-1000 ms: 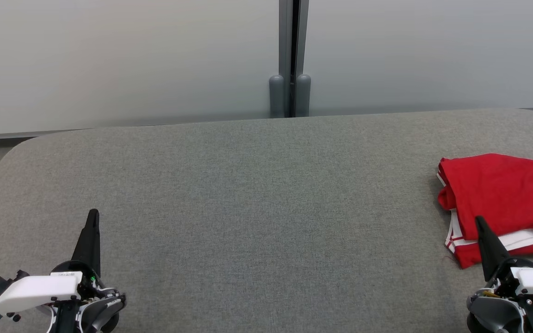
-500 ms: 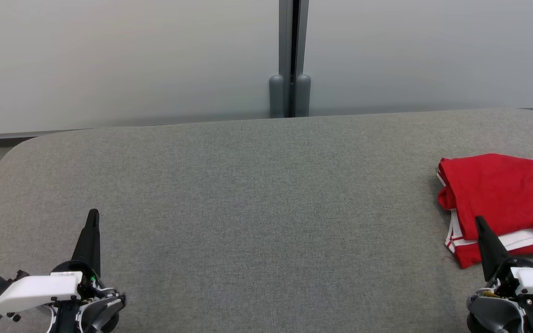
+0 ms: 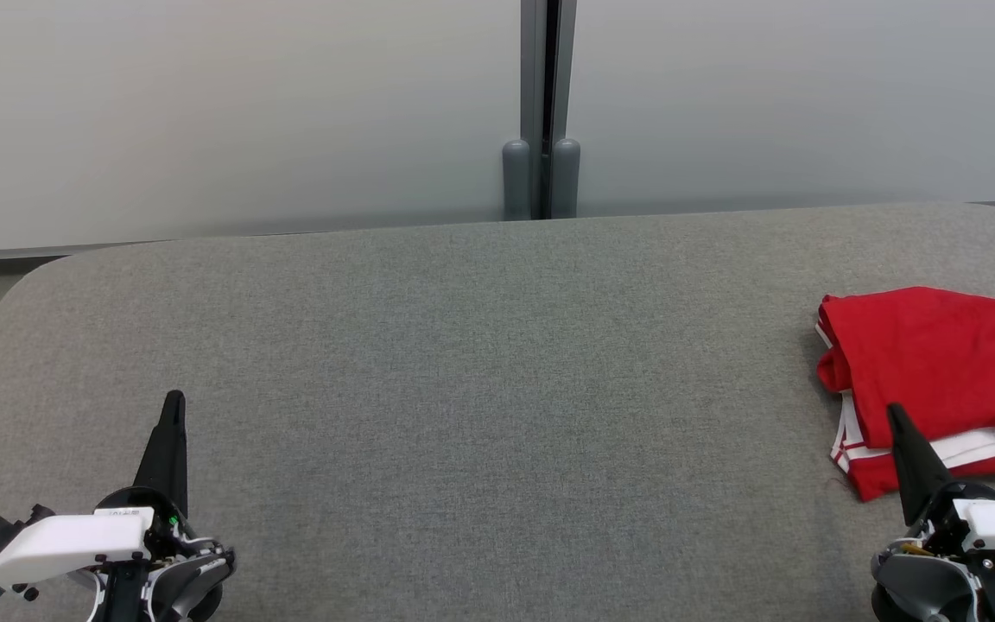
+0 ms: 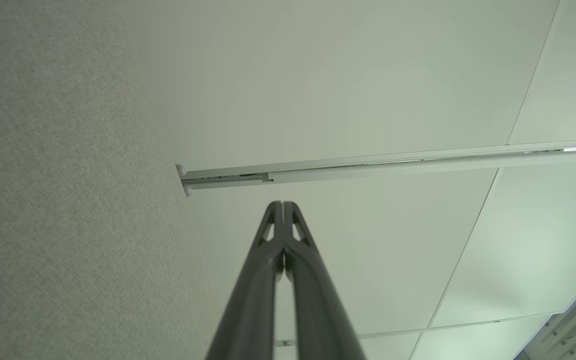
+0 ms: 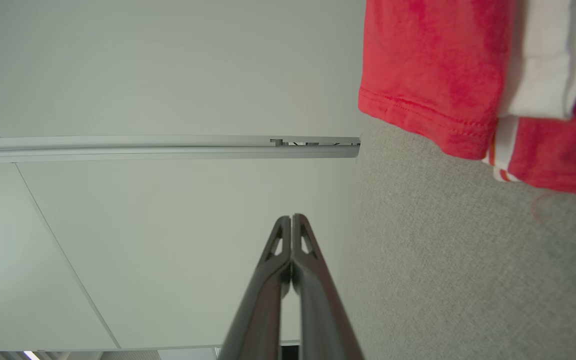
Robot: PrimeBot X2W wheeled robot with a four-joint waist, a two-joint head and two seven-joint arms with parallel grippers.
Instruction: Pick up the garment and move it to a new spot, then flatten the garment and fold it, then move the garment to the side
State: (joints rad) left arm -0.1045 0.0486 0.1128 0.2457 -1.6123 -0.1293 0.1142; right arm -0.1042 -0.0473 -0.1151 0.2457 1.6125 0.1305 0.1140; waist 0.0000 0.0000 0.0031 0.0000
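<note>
The garment (image 3: 929, 363) is a red jersey with white trim and black numbering, lying folded at the right edge of the grey padded table (image 3: 480, 371). In the right wrist view the garment (image 5: 438, 75) fills the upper right. My right gripper (image 3: 895, 413) is shut and empty at the lower right, its tip over the garment's near edge in the head view. Its fingertips (image 5: 292, 220) meet with nothing between them. My left gripper (image 3: 174, 399) is shut and empty at the lower left, far from the garment, fingers pressed together in the left wrist view (image 4: 283, 206).
A pale frosted wall runs behind the table, with a dark vertical post (image 3: 547, 104) at its middle. The table's rounded far-left corner (image 3: 40, 268) and far edge show. Bare grey cloth stretches between the two grippers.
</note>
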